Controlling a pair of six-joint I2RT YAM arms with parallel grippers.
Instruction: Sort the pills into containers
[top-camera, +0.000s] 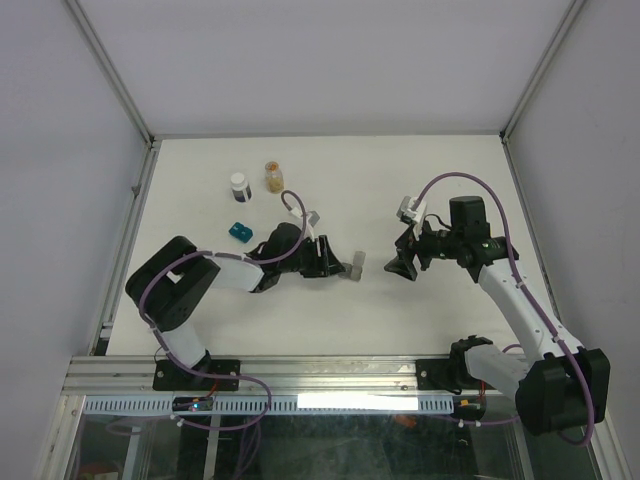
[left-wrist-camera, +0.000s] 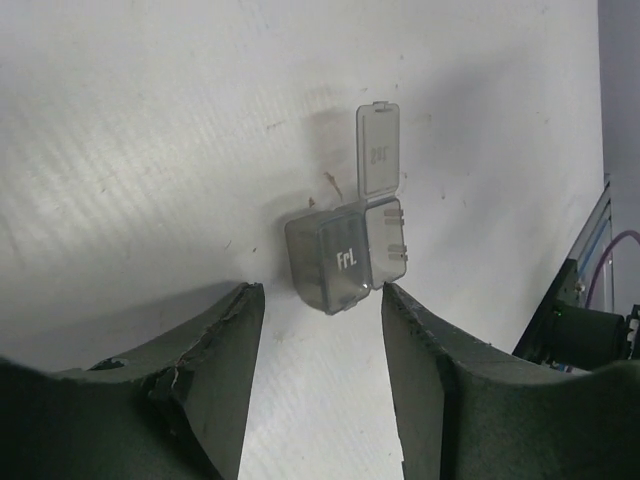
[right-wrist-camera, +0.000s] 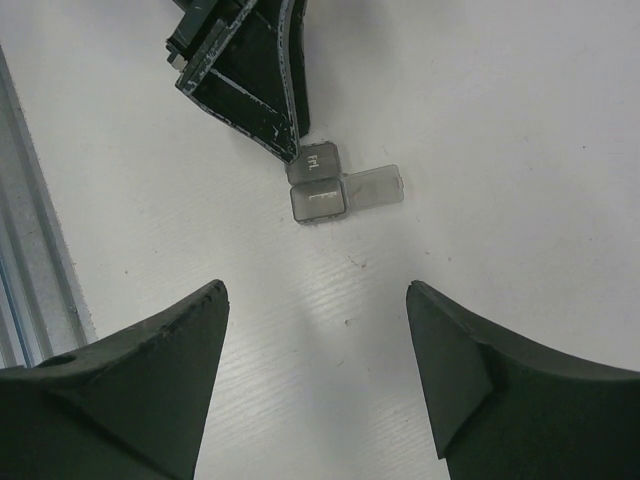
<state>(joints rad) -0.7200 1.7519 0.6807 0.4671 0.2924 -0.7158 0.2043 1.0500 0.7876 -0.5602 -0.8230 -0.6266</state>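
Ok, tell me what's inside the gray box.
Gray box: one cell's lid is flipped open, no pill visible inside; the cell marked Fri is closed, its contents hidden.

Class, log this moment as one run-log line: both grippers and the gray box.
left gripper: open, tips at gray box | right gripper: open, empty | gray box: one lid open, Fri lid shut

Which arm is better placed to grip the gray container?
Left. The left end effector, open, sits right at the gray container, aligned with it; the right end effector, also open, stands farther back.
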